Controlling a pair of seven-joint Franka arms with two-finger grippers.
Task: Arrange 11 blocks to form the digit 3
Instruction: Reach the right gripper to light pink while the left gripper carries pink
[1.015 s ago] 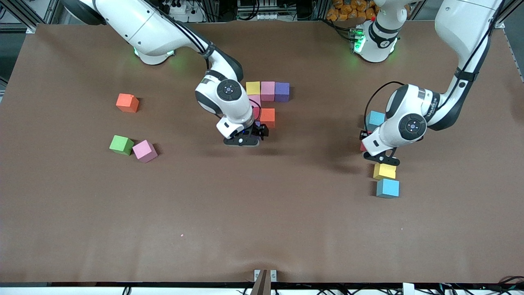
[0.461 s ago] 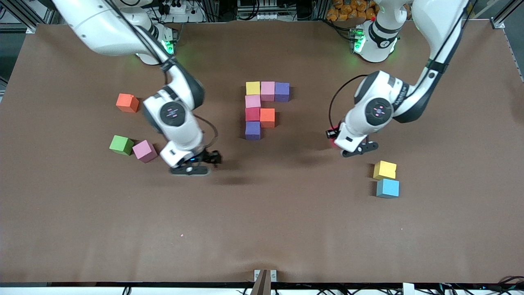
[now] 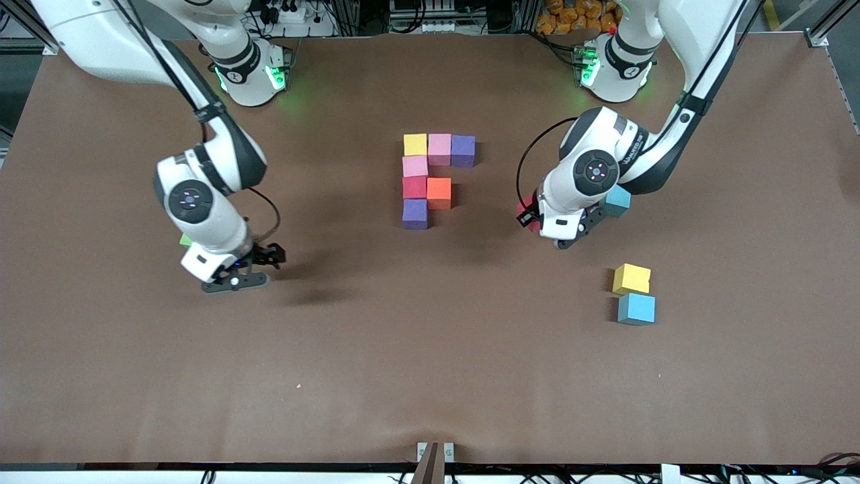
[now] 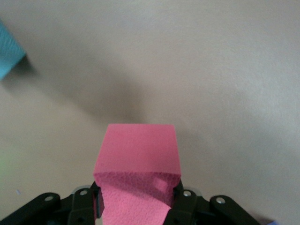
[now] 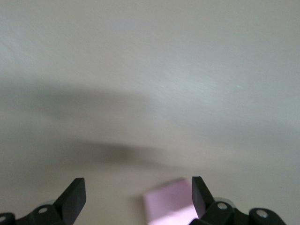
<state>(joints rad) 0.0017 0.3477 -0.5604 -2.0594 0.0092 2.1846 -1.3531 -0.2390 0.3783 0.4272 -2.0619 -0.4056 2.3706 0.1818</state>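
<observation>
Red block [image 4: 137, 154] clamped in left pincer [image 3: 537, 225]; right pincer [image 5: 138, 197] wide open, empty.

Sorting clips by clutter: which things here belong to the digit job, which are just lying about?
Job: seven-block figure; red block in left pincer; pink block under open right pincer; yellow block; light blue block.
Lying about: green cube; darker blue cube.

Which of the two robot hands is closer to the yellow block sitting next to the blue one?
The left. The left gripper, shut on a red block, hangs toward the same end of the table as the yellow block. The right gripper, open, is over a pink block toward the right arm's end.
</observation>
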